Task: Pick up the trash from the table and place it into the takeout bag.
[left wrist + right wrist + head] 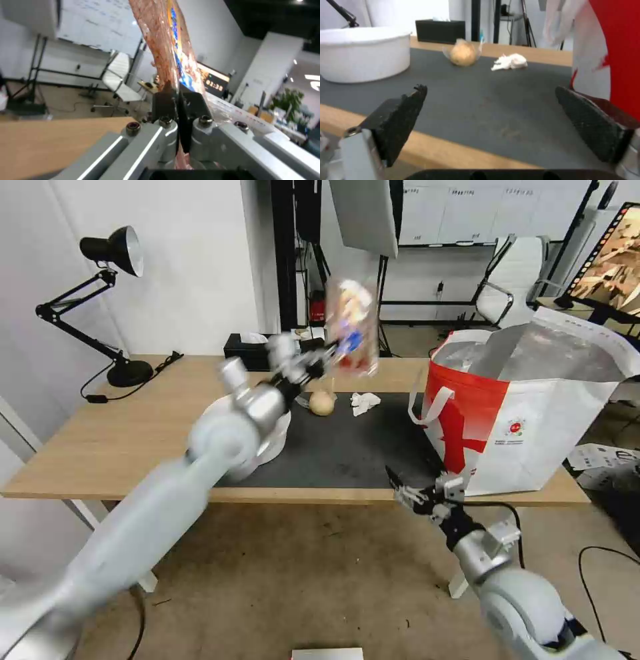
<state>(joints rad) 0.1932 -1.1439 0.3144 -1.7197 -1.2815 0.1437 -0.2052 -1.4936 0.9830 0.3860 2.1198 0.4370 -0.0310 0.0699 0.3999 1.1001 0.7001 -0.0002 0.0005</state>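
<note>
Clear plastic printed packet held aloft over far bench (pixel 127 427) in shut left jaws: light, flimsy, edge-gripped; right jaws wide open, empty, near edge.

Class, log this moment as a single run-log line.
left gripper: shut on clear packet, raised above table | right gripper: open, at table's front edge | takeout bag: open
</note>
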